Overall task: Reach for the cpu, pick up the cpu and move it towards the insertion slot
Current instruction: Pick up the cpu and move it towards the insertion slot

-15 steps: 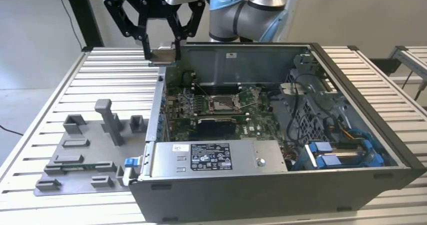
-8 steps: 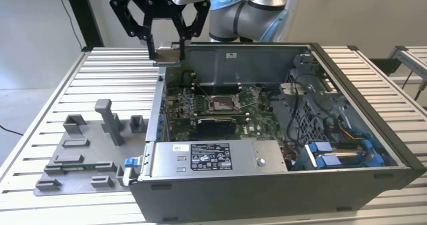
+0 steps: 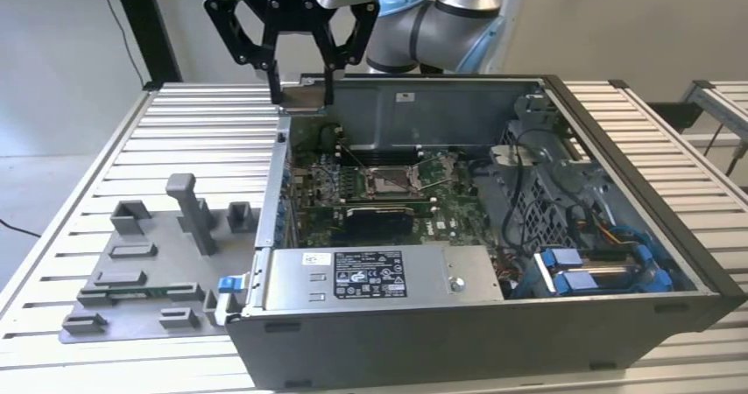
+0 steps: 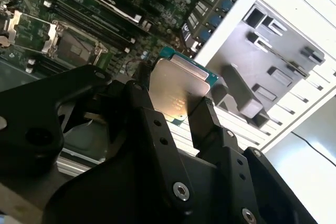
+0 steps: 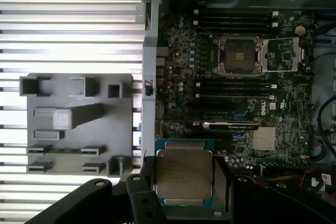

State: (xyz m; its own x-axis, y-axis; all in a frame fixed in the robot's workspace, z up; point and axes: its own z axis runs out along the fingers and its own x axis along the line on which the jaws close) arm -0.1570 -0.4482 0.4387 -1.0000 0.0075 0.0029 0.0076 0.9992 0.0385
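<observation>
My gripper (image 3: 304, 94) is clamped on the cpu (image 5: 184, 178), silver lid facing both wrist cameras; near-square, no clear long axis, lid print unreadable. It hangs over the computer case (image 3: 468, 346) rim, well apart from the insertion slot (image 5: 242, 56); a white label (image 3: 368, 274) sits farther off.

The exterior view is looking down across the computer case (image 3: 491, 324) toward the gripper (image 3: 304, 92) at its far side. The first wrist view is facing straight down from above the gripper; the second is peering slantwise, close behind the fingers (image 4: 152, 129). All three are catching the socket (image 3: 386, 179); both wrist views, the chip (image 5: 184, 177).
</observation>
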